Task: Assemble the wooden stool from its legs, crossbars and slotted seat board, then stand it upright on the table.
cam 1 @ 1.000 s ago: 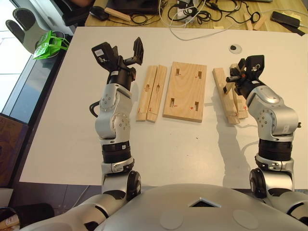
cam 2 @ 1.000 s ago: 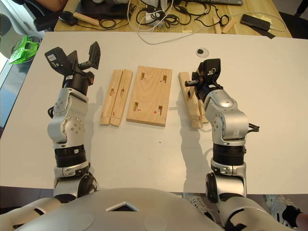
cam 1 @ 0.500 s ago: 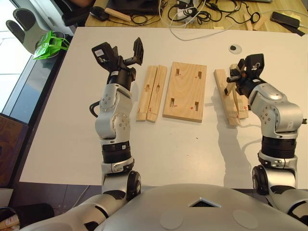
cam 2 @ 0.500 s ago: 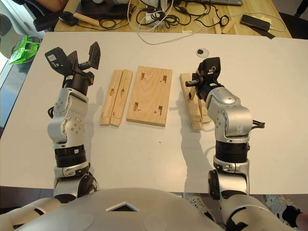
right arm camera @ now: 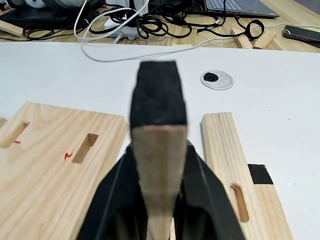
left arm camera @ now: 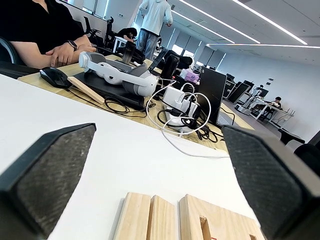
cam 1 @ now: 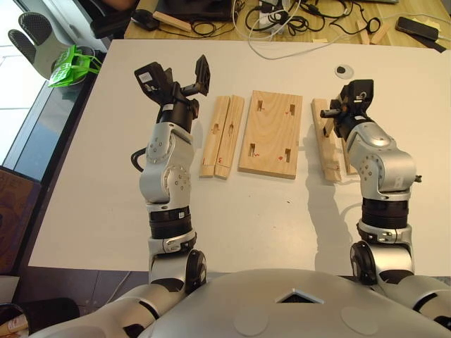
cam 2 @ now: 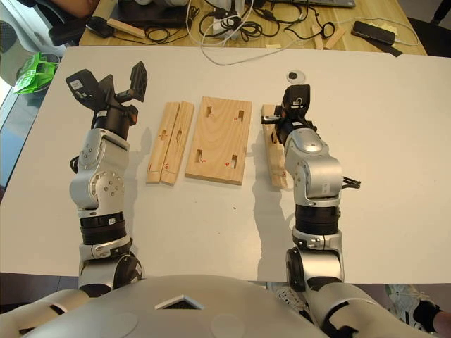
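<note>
The slotted seat board (cam 1: pixel 270 132) lies flat mid-table. Two wooden legs (cam 1: pixel 223 135) lie side by side just left of it. My left gripper (cam 1: pixel 177 74) hangs open above the table, left of those legs, with nothing between its fingers (left arm camera: pixel 50 170). Right of the board lie more wooden pieces (cam 1: pixel 347 151). My right gripper (cam 1: pixel 337 117) is shut on one of them, a short black-ended crossbar (cam 1: pixel 324 144), held tilted up beside the board's right edge. In the right wrist view the held crossbar (right arm camera: pixel 159 165) runs between the fingers, with a slotted piece (right arm camera: pixel 227 155) beside it.
A round cable grommet (cam 1: pixel 344 70) sits in the tabletop behind my right gripper. Cables, a power strip (cam 1: pixel 271 14) and loose wood bits crowd the desk behind. A green object (cam 1: pixel 70 65) lies past the table's left edge. The white tabletop (cam 1: pixel 268 218) nearer me is bare.
My right arm has swung left, bringing the held crossbar closer to the seat board's right edge. The left arm has not moved.
</note>
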You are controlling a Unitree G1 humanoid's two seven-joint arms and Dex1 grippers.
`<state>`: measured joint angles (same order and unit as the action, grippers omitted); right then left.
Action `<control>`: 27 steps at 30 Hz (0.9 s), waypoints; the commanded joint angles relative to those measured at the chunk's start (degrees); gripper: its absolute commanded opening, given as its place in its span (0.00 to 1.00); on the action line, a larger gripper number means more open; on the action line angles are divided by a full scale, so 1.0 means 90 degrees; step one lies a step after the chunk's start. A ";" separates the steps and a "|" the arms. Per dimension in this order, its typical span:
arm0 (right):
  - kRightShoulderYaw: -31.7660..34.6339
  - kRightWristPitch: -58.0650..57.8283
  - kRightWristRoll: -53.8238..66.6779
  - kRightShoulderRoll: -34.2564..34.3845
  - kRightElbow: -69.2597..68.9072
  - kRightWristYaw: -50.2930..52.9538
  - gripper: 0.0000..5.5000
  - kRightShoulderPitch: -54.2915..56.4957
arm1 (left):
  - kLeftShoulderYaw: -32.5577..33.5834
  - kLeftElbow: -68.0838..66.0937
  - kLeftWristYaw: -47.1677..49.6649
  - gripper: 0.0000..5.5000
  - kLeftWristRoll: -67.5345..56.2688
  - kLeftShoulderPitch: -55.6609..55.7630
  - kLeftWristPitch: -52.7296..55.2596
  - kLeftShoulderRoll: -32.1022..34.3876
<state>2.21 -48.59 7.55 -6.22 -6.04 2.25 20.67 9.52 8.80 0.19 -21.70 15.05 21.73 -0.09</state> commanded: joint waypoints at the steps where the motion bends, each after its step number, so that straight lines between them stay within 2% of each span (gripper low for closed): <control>1: -0.0135 0.0608 -0.0278 0.0440 0.0810 0.0384 0.07 0.0286 | 0.0003 -0.0101 0.0081 0.85 0.0095 0.0070 -0.0016 -0.0020; 10: 0.0089 0.2262 -0.0592 0.1188 0.3258 0.1229 0.07 0.1165 | 0.0019 -0.0217 0.0117 0.85 0.0158 0.0120 -0.0180 -0.0090; 17: 0.0032 0.2257 -0.0795 0.1124 0.3610 0.1242 0.07 0.1310 | 0.0028 -0.0264 0.0131 0.85 0.0149 0.0140 -0.0261 -0.0127; 21: 0.0393 0.2479 -0.0466 0.1267 0.3536 0.1228 0.07 0.1316 | 0.0038 -0.0289 0.0123 0.85 0.0132 0.0140 -0.0286 -0.0135; 24: 0.0311 0.2673 -0.0506 0.1242 0.3342 0.1051 0.07 0.1299 | 0.0061 -0.0280 0.0141 0.85 0.0115 0.0128 -0.0299 -0.0153; 25: 0.0255 0.2734 -0.0551 0.1219 0.3316 0.1028 0.14 0.1300 | 0.0066 -0.0293 0.0139 0.85 0.0111 0.0134 -0.0303 -0.0158; 27: 0.0100 0.2844 -0.0679 0.1147 0.3227 0.0941 0.20 0.1299 | 0.0071 -0.0342 0.0122 0.85 0.0101 0.0166 -0.0310 -0.0166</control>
<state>4.40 -23.77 2.68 4.58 23.94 11.60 32.69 10.01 6.44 1.00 -20.75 15.53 19.05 -1.24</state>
